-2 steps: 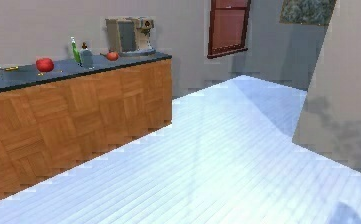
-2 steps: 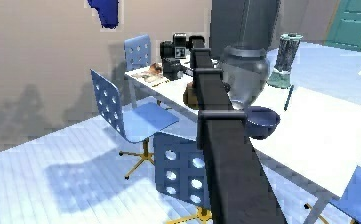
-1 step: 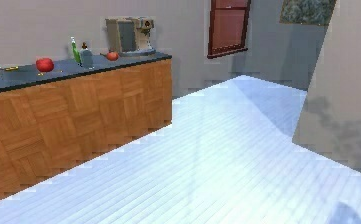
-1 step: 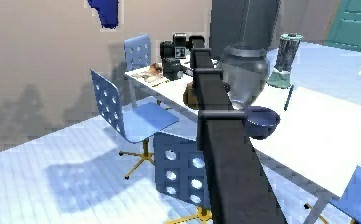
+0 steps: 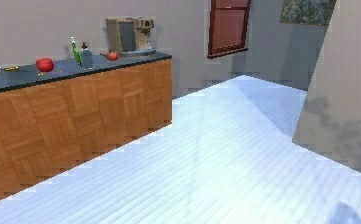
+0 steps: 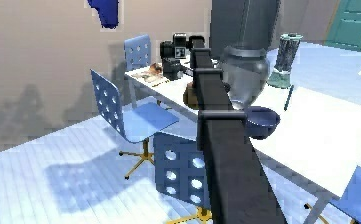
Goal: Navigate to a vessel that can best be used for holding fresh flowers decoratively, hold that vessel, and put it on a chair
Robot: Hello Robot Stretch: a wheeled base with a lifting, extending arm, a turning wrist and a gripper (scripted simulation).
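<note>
Vessel: clear glass vase with a rounded body, standing on the white table [image 6: 318,130], right beside the arm.
Gripper: dark two-finger gripper [image 6: 176,50] over cluttered tabletop; cannot tell whether it holds anything.
Handling: probably rigid, smooth and fragile; best gripped round the body.
Chairs: 4 blue perforated chairs [image 6: 113,100] beside the table.

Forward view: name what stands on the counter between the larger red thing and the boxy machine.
Forward view: a green bottle, a grey thing beside it, a smaller red thing.
</note>
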